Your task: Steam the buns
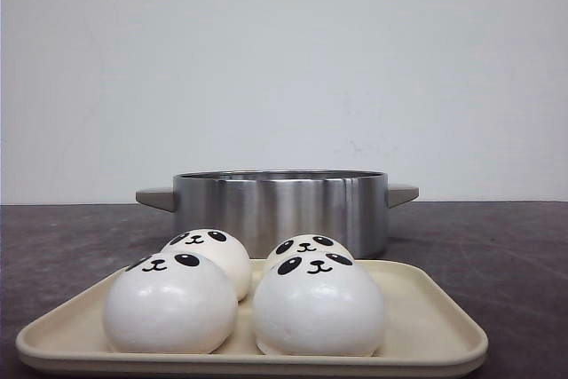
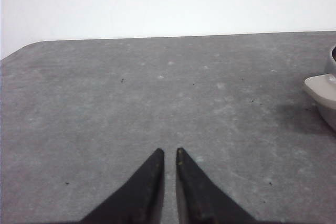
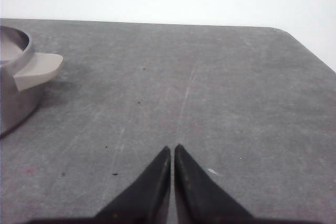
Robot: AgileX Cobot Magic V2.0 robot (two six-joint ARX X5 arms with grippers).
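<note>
Item: four panda-faced buns point(image 1: 244, 295), white and glossy, standing two in front and two behind on a cream tray point(image 1: 435, 330) at the near edge of the dark worktop point(image 1: 497, 246). Front pair: left bun point(image 1: 170, 303) and right bun point(image 1: 319, 306), close beside each other; whether they touch cannot be told. Rear pair: left rear bun point(image 1: 213, 255) and right rear bun point(image 1: 308, 246), each partly hidden by the one in front. Destination, by judgement: the steel pot point(image 1: 280, 206) with grey side handles, open-topped, standing directly behind the tray on the centre line, close to it. Key relation: tray and pot lie one behind the other along the line running away from the robot, so each bun must travel up and back over the pot rim. Left tool point(image 2: 169, 153): tips nearly together with only a thin slit between, grasping nothing, low over bare worktop, the pot's left handle point(image 2: 321, 88) off to its inner side. Right tool point(image 3: 172, 149): likewise closed to a slit and empty, the pot's right handle point(image 3: 37, 69) off to its inner side. Neither tool appears in the front view, and no bun appears in either wrist view. Nearness: the arrangement looks symmetrical; neither arm seems clearly closer, the left column suiting the left arm, the right column the right.
</note>
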